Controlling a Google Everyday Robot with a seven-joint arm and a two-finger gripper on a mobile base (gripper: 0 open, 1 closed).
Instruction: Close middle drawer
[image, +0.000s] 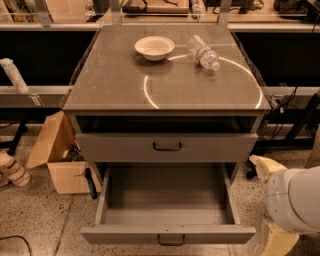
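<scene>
Gripper (264, 169) sits low at right, just beside the cabinet (165, 80), partly behind the white arm housing (295, 200); it is open. Middle drawer (167, 200) stands pulled out.

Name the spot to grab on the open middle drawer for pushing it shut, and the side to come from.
Take the small black bar handle at the centre of the slim front panel of the middle drawer, coming straight from the front. The bar lies level, so set the jaws above and below it. The gripper is at lower right, beside the drawer's right corner.
</scene>
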